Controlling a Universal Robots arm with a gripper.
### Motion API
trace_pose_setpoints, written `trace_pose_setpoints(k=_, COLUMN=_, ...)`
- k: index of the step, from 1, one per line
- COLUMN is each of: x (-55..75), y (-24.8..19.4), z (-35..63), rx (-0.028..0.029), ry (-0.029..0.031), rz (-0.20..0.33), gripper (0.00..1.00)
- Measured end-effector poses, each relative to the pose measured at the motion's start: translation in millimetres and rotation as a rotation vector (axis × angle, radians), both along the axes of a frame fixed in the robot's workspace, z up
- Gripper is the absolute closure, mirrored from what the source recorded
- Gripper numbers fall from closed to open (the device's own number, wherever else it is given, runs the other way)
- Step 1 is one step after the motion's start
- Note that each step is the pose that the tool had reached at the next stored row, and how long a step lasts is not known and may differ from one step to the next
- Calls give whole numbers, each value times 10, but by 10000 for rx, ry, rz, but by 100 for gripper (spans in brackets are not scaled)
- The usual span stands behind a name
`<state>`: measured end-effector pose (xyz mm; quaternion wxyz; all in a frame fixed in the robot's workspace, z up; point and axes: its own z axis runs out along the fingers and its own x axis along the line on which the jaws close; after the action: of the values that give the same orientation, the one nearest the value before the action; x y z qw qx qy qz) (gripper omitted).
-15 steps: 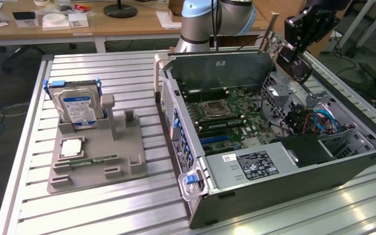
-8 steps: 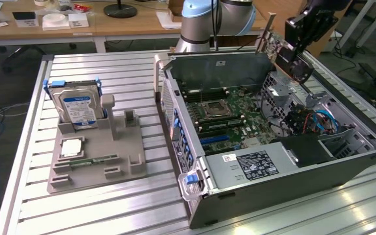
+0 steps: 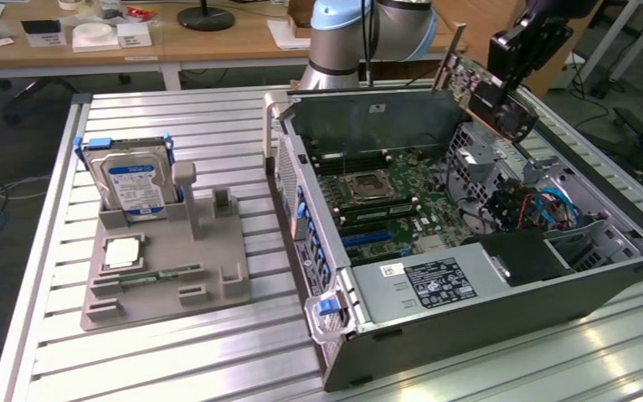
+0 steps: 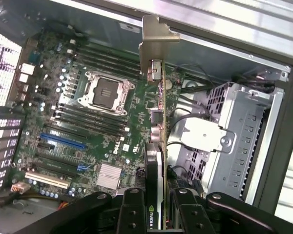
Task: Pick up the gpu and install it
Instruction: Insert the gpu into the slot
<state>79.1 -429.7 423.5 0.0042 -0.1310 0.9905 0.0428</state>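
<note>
One gpu (image 3: 472,84), pinched edge-on in our gripper (image 4: 161,217), hangs above the open computer case (image 3: 501,310), bracket leading, apparently so we can line it up with the motherboard (image 4: 107,126) inside.

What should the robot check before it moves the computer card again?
1. Gripper shut on the gpu: ok, the card is clamped in it.
2. Computer case open, with its inside showing: ok.
3. gpu over the open case, touching nothing: ok, it hangs above the motherboard.
4. Blue slot on the motherboard empty: ok.
5. gpu lined up with that slot: cannot tell.
6. Blue cables away from the slot: ok, they lie by the drive cage.
</note>
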Motion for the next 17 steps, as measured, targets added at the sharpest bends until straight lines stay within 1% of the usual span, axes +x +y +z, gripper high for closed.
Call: trace_pose_setpoints(k=17, x=-14, y=0, z=0, rx=-17, ry=0, rz=1737, gripper=74)
